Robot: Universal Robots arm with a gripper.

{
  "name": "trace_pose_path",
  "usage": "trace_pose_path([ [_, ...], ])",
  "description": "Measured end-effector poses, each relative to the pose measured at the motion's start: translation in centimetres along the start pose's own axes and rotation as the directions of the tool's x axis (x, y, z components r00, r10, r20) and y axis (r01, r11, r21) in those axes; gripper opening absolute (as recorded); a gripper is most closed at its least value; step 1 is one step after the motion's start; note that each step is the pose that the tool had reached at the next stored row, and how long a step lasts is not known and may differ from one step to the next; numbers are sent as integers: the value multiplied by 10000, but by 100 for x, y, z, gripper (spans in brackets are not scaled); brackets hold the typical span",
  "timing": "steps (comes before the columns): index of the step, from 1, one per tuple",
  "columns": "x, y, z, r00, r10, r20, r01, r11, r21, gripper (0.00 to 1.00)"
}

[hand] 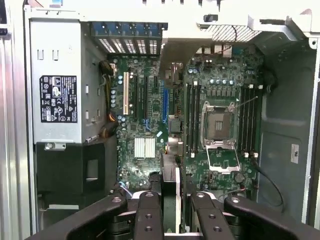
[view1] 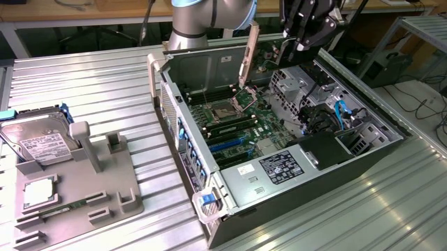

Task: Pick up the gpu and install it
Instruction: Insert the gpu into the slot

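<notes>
My gripper (view1: 296, 46) hangs over the open computer case (view1: 391, 130), shut on the gpu (view1: 269, 55). The card hangs above the motherboard (view1: 241, 123), and its silver end bracket (view1: 248, 52) points down at the exterior view's left end. In the wrist view the gpu (hand: 170, 182) shows edge-on as a thin dark strip between my two black fingers (hand: 148, 215), with its bracket (hand: 210, 35) at the far end. It lines up roughly over the blue slot (hand: 165, 107) beside the empty processor socket (hand: 220, 125). The card is above the board, not touching it.
The case lies on its side on a ribbed metal table (view1: 91, 89), with the power supply (view1: 279, 167) at its near end and drive cages with blue cables (view1: 342, 112) at the exterior view's right. A grey fixture (view1: 91, 183) holds a hard drive (view1: 38, 138), a processor (view1: 38, 191) and a memory stick (view1: 63, 209).
</notes>
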State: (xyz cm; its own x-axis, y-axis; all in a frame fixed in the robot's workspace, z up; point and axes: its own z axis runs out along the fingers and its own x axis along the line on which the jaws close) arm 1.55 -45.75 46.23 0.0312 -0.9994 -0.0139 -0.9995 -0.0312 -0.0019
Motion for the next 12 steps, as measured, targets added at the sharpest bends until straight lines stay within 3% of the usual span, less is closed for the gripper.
trace_pose_path([
  [1,2,3,68,9994,-60,-342,59,10000,-11,27],
  [2,0,8,142,9992,197,-357,-197,9998,-11,27],
  [3,-13,10,179,9990,294,-324,-294,9996,-9,27],
  [6,-35,27,250,9983,473,-332,-473,9989,-8,27],
  [7,-111,109,359,9978,553,-372,-554,9985,-7,27],
  [8,-154,132,482,9979,546,-361,-546,9985,-3,27],
  [9,-162,235,567,9979,537,-362,-537,9986,-3,27],
  [12,-165,286,629,9979,537,-361,-537,9986,-3,27],
])
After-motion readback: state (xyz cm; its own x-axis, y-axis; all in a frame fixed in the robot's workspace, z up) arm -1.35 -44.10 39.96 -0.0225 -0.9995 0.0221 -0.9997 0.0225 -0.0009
